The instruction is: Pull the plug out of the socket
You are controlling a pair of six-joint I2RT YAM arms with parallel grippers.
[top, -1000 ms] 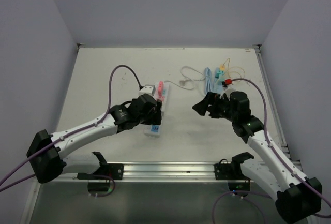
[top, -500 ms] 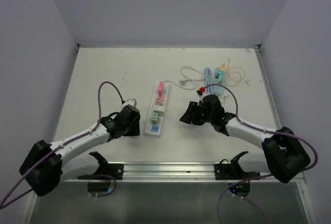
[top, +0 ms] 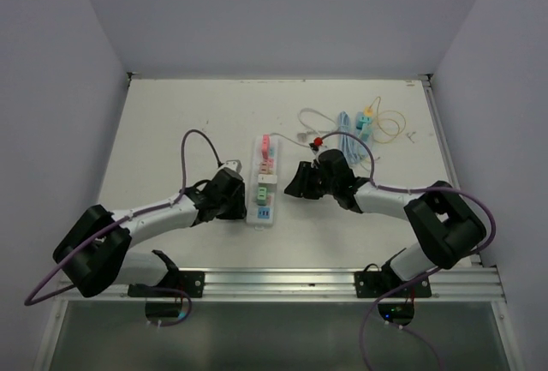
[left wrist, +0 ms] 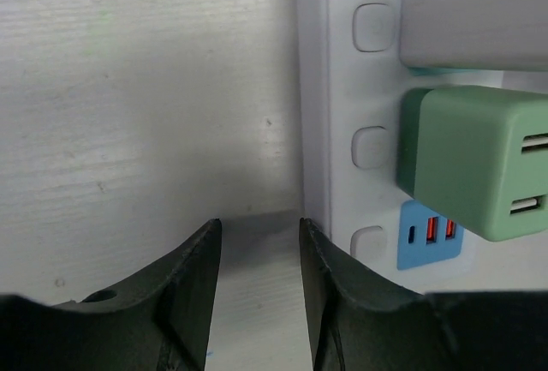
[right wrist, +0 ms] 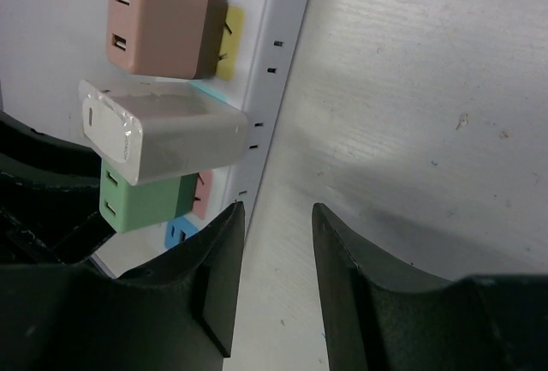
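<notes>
A white socket strip (top: 253, 176) lies mid-table with a brown plug (right wrist: 163, 32), a white plug (right wrist: 163, 131) and a green plug (right wrist: 141, 200) standing in it. The green plug (left wrist: 471, 161) and the white plug (left wrist: 479, 15) also show in the left wrist view. My left gripper (left wrist: 257, 230) rests low on the table at the strip's left edge (left wrist: 330, 88), jaws narrowly apart over bare table. My right gripper (right wrist: 276, 212) sits at the strip's right edge (right wrist: 278, 54), jaws likewise narrowly apart and holding nothing. In the top view the left gripper (top: 235, 198) and right gripper (top: 295, 184) flank the strip.
Loose cables (top: 342, 127) with teal and yellow connectors (top: 366, 121) lie at the back right. A red piece (top: 318, 141) sits on the right arm's cable. A blue USB panel (left wrist: 428, 234) is at the strip's near end. Walls enclose three sides; a metal rail (top: 282, 281) runs along the front.
Both grippers have narrowed their jaws and come down beside the strip. The left one came down at the strip's left edge; the right one slid left to its right edge.
</notes>
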